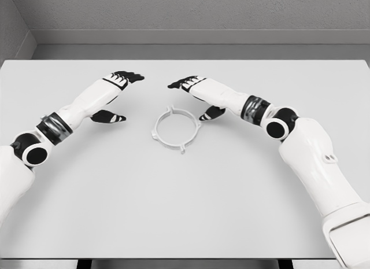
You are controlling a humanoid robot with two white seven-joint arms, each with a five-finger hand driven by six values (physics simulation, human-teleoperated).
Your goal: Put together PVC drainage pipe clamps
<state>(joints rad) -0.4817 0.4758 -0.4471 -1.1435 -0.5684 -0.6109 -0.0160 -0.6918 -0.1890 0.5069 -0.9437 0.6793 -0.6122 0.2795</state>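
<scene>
Arms: glossy white shells | wrists: black-and-silver banded cuffs | joints: black round caps | left hand (115,89), right hand (193,92): black fingers

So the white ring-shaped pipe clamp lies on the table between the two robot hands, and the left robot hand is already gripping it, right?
Not quite. The head view shows the pipe clamp lying on the table between the two robot hands, but the left robot hand is not gripping it: it hangs open, apart from the ring. The right robot hand is open too.

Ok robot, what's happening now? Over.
Left hand open, right hand open, holding nothing. White ring-shaped plastic pipe clamp flat on white table, between hands, untouched. Nothing blocking.
</scene>
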